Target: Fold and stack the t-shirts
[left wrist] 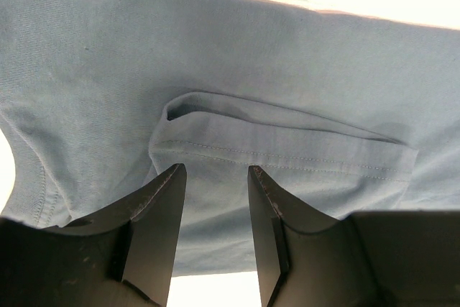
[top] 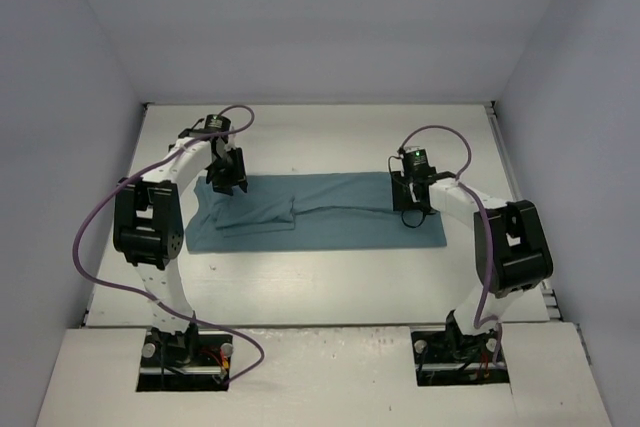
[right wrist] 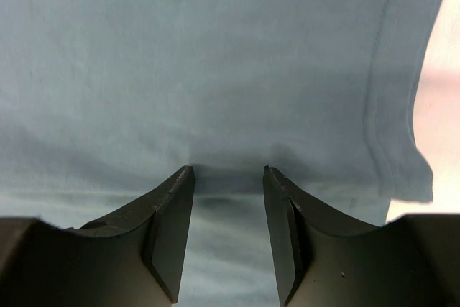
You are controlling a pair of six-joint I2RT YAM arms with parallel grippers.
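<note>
Poises both grippers, jaws apart, over the teal t-shirt (top: 330,219) on the table (top: 330,287): left gripper (left wrist: 215,170) at ten o'clock, right gripper (right wrist: 228,170) at three o'clock.

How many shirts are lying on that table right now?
1. The teal t-shirt lies across the middle of the table, folded into a long strip, left gripper over one end, right gripper over the other. Another could hide beneath it, but none shows.

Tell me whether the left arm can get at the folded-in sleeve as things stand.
Probably yes: the left hand hangs open right over the t-shirt, the sleeve lies just beyond its fingertips, and nothing covers it.
</note>
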